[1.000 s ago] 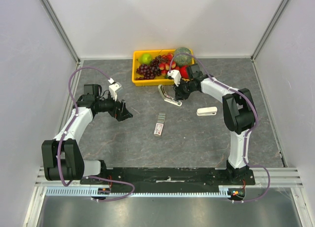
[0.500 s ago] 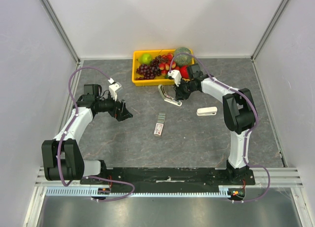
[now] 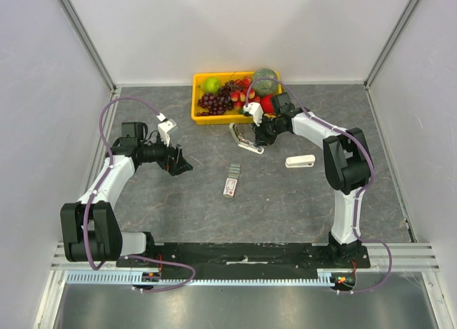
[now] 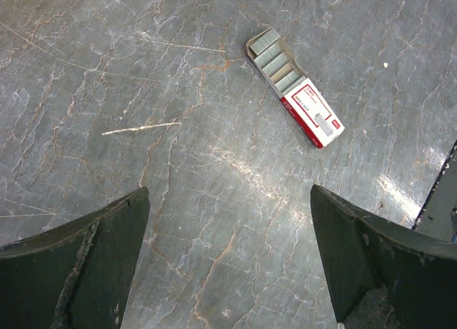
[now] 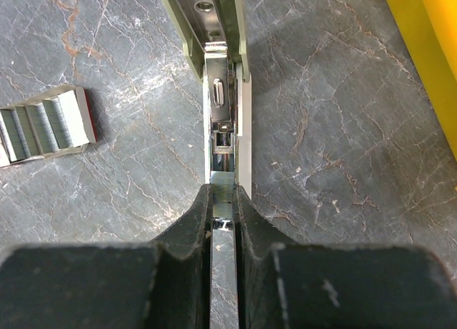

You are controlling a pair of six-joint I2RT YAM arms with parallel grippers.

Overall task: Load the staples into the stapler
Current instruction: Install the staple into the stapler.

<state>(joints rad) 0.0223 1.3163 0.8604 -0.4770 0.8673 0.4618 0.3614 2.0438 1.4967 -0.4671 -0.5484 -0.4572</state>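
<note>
Grey table (image 3: 285, 200) | staples box (image 3: 231, 180) lengthwise near-far | open end apparently far

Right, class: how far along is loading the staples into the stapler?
Done: the pale green metal stapler lies hinged open, and the red-and-white staple box sits open, strips showing. In hand: the right end effector pinches a thin silvery strip lined up with the stapler's channel. Remaining: sliding it in and closing; the left end effector hovers open.

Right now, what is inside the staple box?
The staple box is slid partly open: grey staple strips lie in the exposed end. Whatever sits under the red-and-white sleeve is covered.
</note>
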